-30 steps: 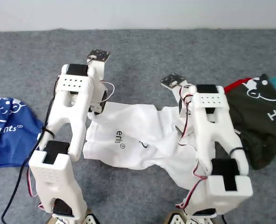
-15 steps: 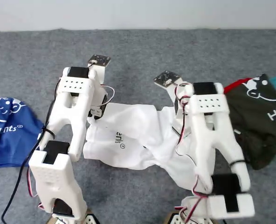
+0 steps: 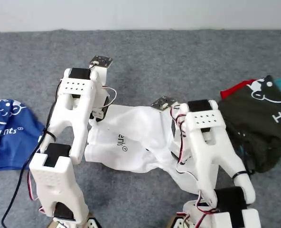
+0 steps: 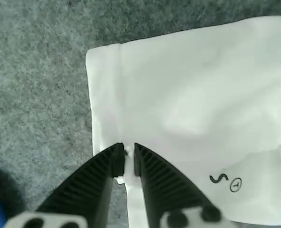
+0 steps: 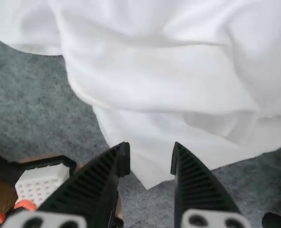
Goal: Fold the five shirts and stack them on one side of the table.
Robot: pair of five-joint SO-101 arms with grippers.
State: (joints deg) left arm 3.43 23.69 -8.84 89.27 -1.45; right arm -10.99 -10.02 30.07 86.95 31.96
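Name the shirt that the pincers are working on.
The white shirt in the middle: the left pincer pinches its edge, the right pincer is open over it. The blue shirt and dark shirt lie off at opposite sides.

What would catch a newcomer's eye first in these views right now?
The crumpled white shirt lies spread on the grey table between the two arms. The left jaws are pinched shut on its edge and the right jaws are open just over a fold. Next come the blue shirt, bunched at the table's left side, and the dark shirt, heaped at its right.
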